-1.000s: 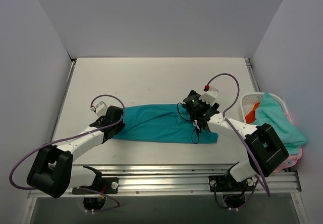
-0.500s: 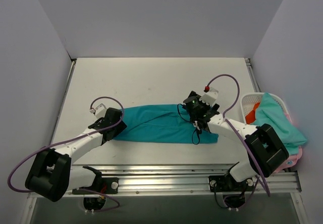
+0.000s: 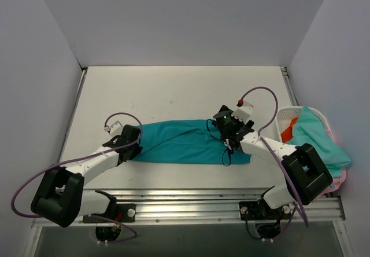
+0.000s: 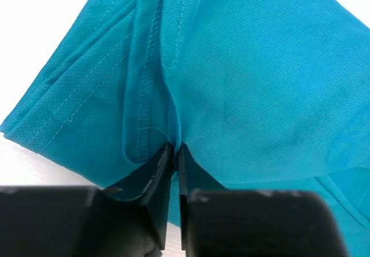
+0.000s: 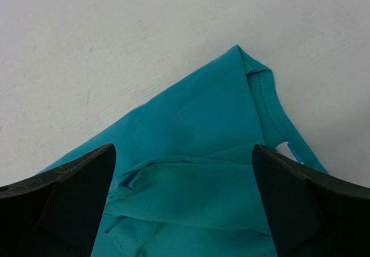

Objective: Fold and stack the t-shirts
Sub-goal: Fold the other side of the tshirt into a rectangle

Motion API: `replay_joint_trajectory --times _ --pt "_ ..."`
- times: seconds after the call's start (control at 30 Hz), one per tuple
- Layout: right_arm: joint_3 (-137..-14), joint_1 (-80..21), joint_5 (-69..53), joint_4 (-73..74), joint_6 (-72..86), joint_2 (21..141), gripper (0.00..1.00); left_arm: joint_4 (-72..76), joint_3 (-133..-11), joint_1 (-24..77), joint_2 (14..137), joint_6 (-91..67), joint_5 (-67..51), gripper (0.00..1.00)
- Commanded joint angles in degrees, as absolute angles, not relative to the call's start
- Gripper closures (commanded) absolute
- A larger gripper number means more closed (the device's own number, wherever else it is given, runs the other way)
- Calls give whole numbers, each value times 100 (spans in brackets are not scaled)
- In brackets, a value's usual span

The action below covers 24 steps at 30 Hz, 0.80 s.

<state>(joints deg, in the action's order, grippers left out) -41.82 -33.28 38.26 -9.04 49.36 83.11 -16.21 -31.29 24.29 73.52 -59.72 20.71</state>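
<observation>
Two tools on your teal t-shirt (image 3: pixel 179 141): left tool (image 4: pixel 173 150) clamps its fold, right tool (image 5: pixel 182 153) spread wide over it.

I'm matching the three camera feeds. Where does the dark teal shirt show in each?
Top external: the teal shirt lies stretched across the near middle of the table.
Left wrist: it fills most of the picture, with a fold pinched by the left gripper.
Right wrist: lower centre, inside the open right gripper.
Shared landmark: the white table.
</observation>
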Motion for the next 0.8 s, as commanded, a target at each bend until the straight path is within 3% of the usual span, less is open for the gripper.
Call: replay_joint_trajectory --times 0.0,0.07,0.43,0.77 --pt "-4105 -3243 3894 -958 4904 8025 0 -1644 -3024 2452 7304 -6021 1995 85" --pt "-4061 -3199 3867 -975 4904 8007 0 -1617 -3006 2452 7286 -6020 1995 97" --pt "-4184 -3155 3657 -1081 4878 8191 0 -2258 -4042 2321 7216 -5160 2417 98" --pt "-4105 -3226 3393 -1239 4896 8227 0 -1697 -4816 1364 7804 -4483 2032 98"
